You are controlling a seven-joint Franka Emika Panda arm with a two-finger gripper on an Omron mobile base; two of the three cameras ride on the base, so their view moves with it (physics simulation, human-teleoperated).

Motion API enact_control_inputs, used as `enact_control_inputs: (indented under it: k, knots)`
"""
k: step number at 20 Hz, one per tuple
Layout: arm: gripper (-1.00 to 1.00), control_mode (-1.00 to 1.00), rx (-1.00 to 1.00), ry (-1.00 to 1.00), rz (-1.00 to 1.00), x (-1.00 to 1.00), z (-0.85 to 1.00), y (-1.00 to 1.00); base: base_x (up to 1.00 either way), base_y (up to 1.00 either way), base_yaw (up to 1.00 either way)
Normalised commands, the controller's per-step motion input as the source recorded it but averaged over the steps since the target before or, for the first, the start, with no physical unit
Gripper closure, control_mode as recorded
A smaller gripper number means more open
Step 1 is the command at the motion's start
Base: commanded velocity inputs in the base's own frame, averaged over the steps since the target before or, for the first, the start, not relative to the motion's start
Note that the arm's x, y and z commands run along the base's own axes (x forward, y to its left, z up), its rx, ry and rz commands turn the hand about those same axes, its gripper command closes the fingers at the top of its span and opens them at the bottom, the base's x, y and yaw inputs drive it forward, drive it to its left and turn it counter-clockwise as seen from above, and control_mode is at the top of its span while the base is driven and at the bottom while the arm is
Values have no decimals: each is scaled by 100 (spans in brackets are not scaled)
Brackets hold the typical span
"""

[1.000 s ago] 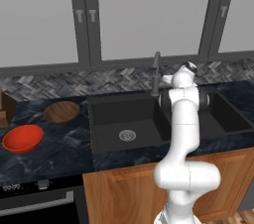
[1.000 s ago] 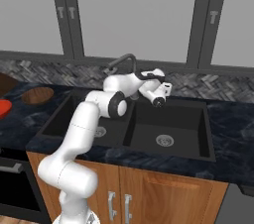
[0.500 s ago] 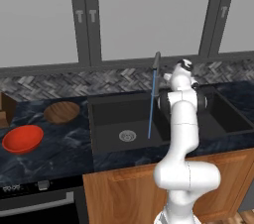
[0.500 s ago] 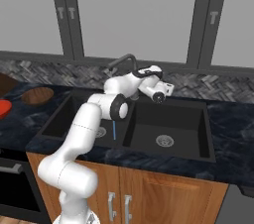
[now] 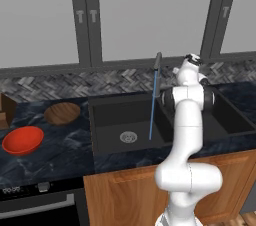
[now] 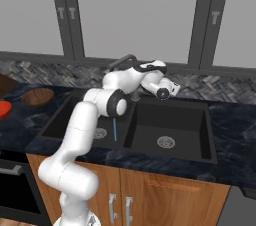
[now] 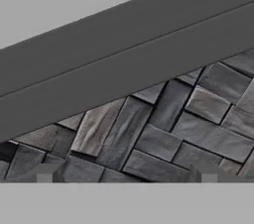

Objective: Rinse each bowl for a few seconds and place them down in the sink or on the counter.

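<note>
Black double sink set into the dark marbled table, directly below and to the left of the claw; thin blue stream of water falling from the faucet into the left basin. Both bowls well away to the claw's left on the table, apart from each other: wooden bowl nearer the sink, red bowl farther out toward the front edge.

Claw empty, fingers spread wide, raised beside the faucet and aimed at the herringbone backsplash.

Probably light and rigid, both bowls; red one glossy, so likely slippery, more so once wet. Wood grain likely kinder to a grip. Shallow, with no handles, so best taken by pinching the rim wall, one finger inside and one outside.
</note>
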Motion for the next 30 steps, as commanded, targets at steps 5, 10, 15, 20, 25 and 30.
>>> enact_control_inputs:
  k: [5, 10, 15, 20, 25, 30]
  knots:
    - [-100, -100, 18, 3, -4, -76, 41, -34, 0, 0, 0]
    - [-100, -100, 18, 14, -4, -79, 66, -7, 0, 0, 0]
    - [-100, -100, 17, 14, -3, -68, 78, -4, 0, 0, 0]
    - [-100, -100, 21, 22, -6, -71, 55, -10, 0, 0, 0]
    - [-100, -100, 15, 29, -6, -66, 43, -2, 0, 0, 0]
    - [-100, -100, 1, 36, -2, -62, 9, 7, 0, 0, 0]
